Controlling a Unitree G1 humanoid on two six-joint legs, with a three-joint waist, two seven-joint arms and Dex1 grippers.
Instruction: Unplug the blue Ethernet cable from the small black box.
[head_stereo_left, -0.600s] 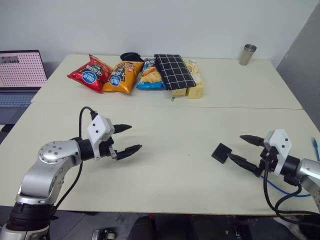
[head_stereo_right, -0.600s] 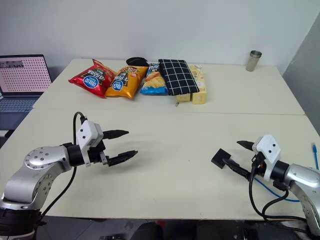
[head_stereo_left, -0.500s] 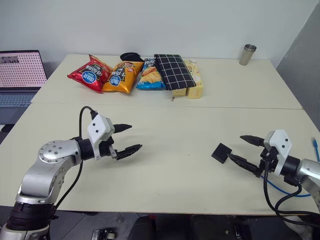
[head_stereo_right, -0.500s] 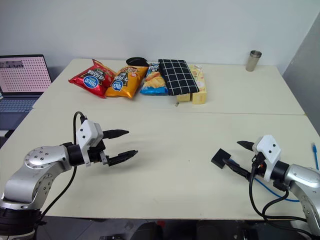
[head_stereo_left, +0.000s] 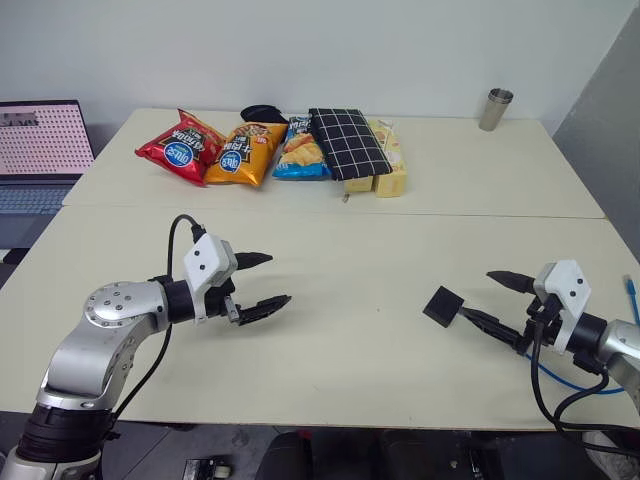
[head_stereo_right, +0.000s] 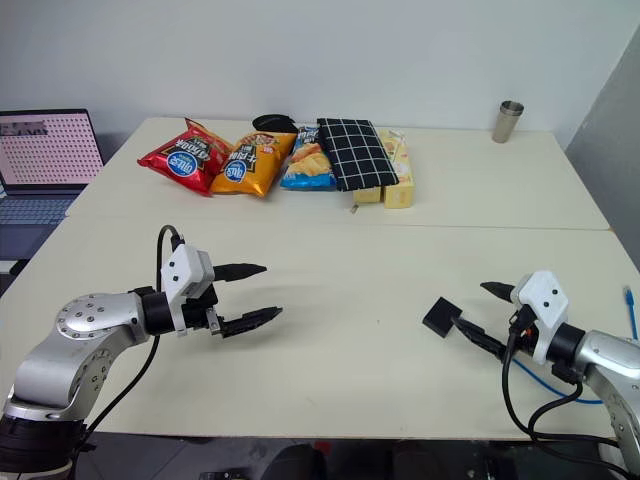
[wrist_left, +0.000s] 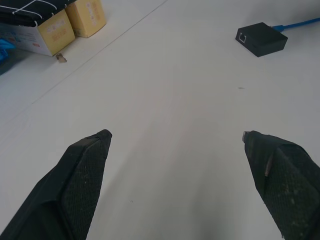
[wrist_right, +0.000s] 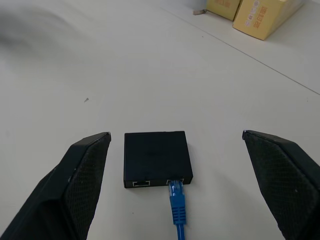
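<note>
The small black box (wrist_right: 157, 157) lies flat on the pale table, toward the right front. The blue Ethernet cable (wrist_right: 176, 210) is plugged into one of the two ports on the box's near face. From there it trails back under my right arm as a blue loop (head_stereo_left: 562, 381). My right gripper (head_stereo_left: 478, 295) is open just to the right of the box, its fingers spread wider than the box and apart from it. Over bare table at the left, my left gripper (head_stereo_left: 279, 277) is open and holds nothing. The left wrist view shows the box (wrist_left: 261, 39) far off.
At the back lie snack bags (head_stereo_left: 232, 152), a black-and-white checked pouch (head_stereo_left: 347, 143) and yellow cartons (head_stereo_left: 390, 172). A metal cup (head_stereo_left: 494, 108) stands far right at the back. A laptop (head_stereo_left: 40, 140) sits beyond the table's left edge. A blue cable end (head_stereo_left: 630, 291) shows at the right edge.
My left gripper has edged slightly to the right. My right gripper has drawn back a little from the box. Both stay open, and the box and cable have not moved.
</note>
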